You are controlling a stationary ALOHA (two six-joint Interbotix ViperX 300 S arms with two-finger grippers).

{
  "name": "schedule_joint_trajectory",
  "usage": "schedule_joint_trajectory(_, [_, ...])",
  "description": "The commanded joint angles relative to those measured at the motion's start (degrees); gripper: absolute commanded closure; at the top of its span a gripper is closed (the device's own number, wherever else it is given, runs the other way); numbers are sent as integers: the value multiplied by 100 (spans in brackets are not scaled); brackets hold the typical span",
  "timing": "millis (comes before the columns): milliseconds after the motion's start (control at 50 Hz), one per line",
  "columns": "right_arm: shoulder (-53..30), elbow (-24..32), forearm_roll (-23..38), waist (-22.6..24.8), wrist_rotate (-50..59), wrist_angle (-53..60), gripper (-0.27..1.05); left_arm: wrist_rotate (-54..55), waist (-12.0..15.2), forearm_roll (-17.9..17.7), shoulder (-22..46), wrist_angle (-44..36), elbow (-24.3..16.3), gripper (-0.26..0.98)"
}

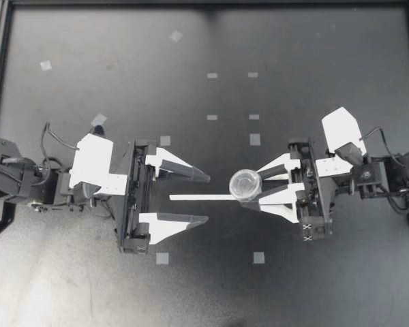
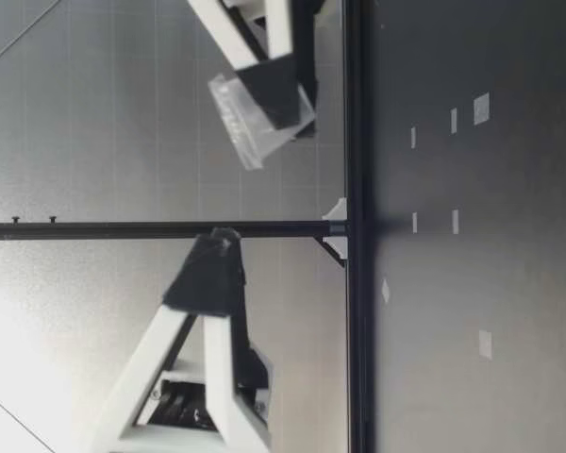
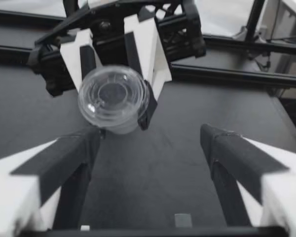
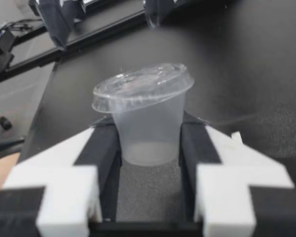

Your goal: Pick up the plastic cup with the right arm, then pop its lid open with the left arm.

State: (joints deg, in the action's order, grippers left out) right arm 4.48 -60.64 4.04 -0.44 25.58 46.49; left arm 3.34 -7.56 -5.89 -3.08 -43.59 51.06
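Your right gripper (image 1: pixel 252 187) is closed on the lidded cup (image 1: pixel 245 183), holding it clear of the desk (image 1: pixel 307 286). Your left gripper (image 1: pixel 206 197) stands wide open and empty, facing the cup, not yet touching it

**Top view:** Light falls evenly from above on the dark matte worktop (image 1: pixel 211 286). A pale sheen spreads over its corner beside my left arm's base. Shadows under the left end effector (image 1: pixel 207 197) and the right end effector (image 1: pixel 249 186) are faint and soft-edged. The white finger plates are very bright, close to washed out.

**Low view:** There is a strong glow beyond the worktop's far edge, and the dark fingertips stand against it in silhouette.

**Left wrist view:** The end effector's own fingers, nearest the lens, are blurred. Small glints sit on the lid of the clear cup (image 3: pixel 113 98).

**Right wrist view:** The cup's lid is soft and the background is out of focus. The white plates glare.
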Motion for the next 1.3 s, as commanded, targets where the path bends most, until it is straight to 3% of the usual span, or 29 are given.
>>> schedule_joint_trajectory(0, [26, 132, 9, 0, -9, 70, 42, 0, -9, -9, -44, -79, -105, 0])
schedule_joint_trajectory(1280, [18, 105, 62, 0, -88, 44, 42, 26, -9, 0, -35, -44, -62, 0])
